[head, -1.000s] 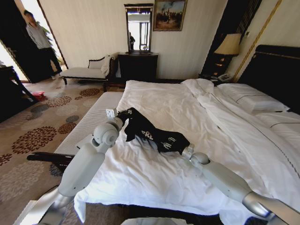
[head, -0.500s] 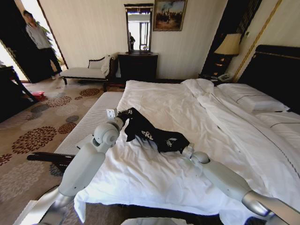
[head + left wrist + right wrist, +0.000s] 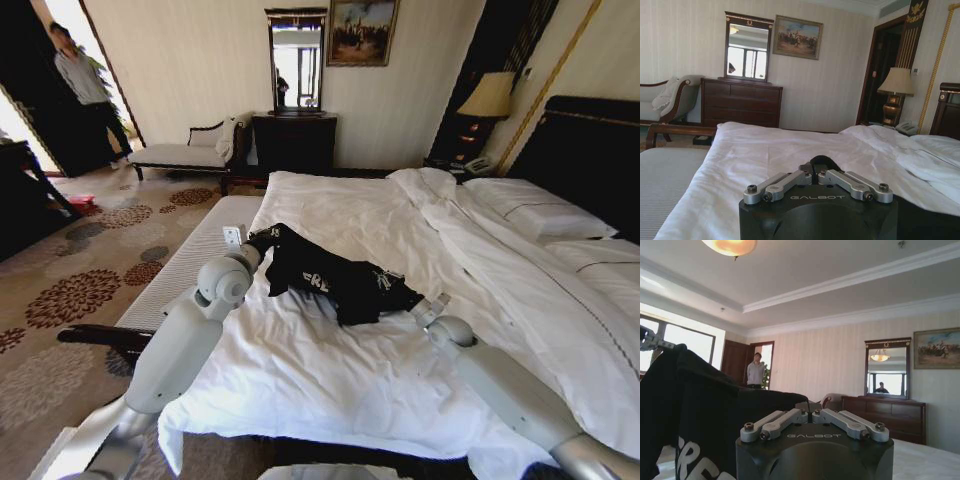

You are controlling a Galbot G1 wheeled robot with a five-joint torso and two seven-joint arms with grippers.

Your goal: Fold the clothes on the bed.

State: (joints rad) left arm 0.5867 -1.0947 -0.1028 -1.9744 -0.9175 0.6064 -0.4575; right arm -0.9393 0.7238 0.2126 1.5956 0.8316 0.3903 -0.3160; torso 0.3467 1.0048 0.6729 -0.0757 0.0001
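The clothes are one black T-shirt [image 3: 330,280] with white lettering, held stretched between both grippers just above the white bed [image 3: 340,210]. My left gripper [image 3: 258,240] is shut on the shirt's end nearest the bed's left edge. At the opposite end, toward the middle of the bed, my right gripper [image 3: 412,303] is shut on the fabric. In the left wrist view the left gripper [image 3: 813,172] pinches a fold of the black T-shirt [image 3: 821,161]. The right wrist view has the right gripper [image 3: 810,410] closed, with the T-shirt [image 3: 705,415] hanging beside it and its lettering showing.
A striped bench [image 3: 205,250] runs along the bed's left side. White pillows [image 3: 535,210] and a dark headboard [image 3: 590,150] are at the far right. A rumpled duvet [image 3: 470,240] lies across the bed. A dark dresser [image 3: 293,140] and a pale chaise [image 3: 185,152] stand at the back wall.
My right gripper has moved right, toward the headboard, pulling the T-shirt out longer. The left gripper has stayed nearly in place with its end of the shirt.
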